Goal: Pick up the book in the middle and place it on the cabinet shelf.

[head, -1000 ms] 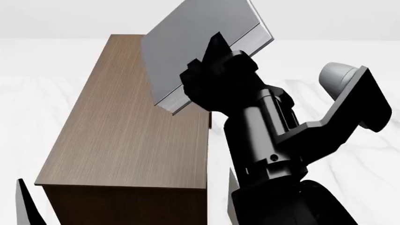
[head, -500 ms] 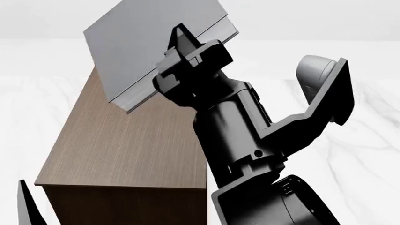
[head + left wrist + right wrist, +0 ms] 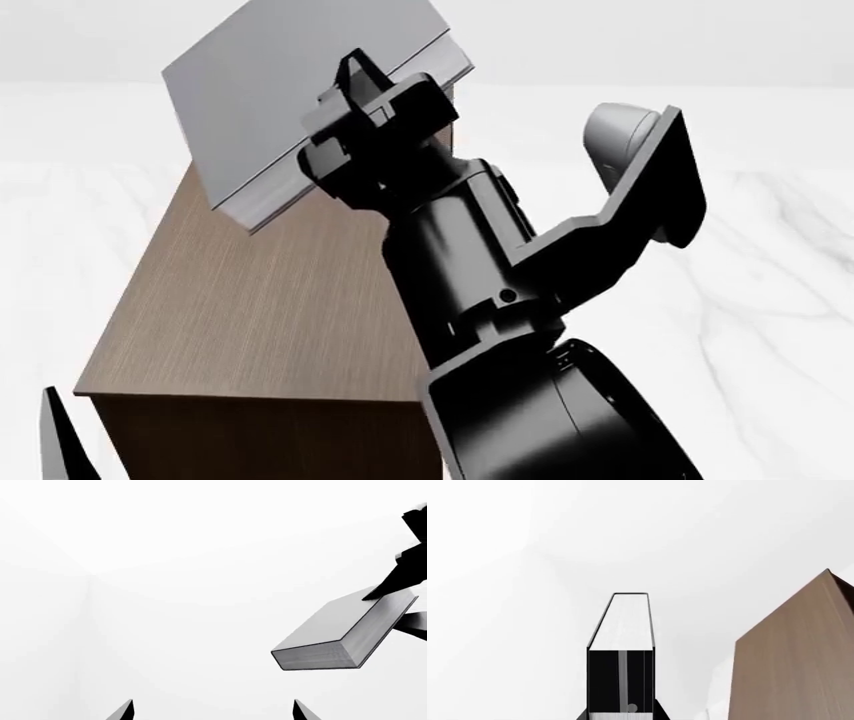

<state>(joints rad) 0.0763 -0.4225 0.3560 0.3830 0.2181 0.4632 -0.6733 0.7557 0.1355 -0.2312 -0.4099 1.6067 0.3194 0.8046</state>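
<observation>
No readable text, labels, brands or numbers anywhere; book (image 3: 287, 95) cover plain, cabinet (image 3: 267, 310) unmarked.

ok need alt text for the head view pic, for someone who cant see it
The right gripper holds a grey book tilted in the air above the far end of a long dark brown wood-grain cabinet. The black right arm fills the centre and lower right of the view, over a white marbled floor.

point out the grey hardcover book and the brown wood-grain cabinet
grey hardcover book (image 3: 287, 95), head view, on its flat cover
brown wood-grain cabinet (image 3: 254, 320), head view, on its bare top
</observation>
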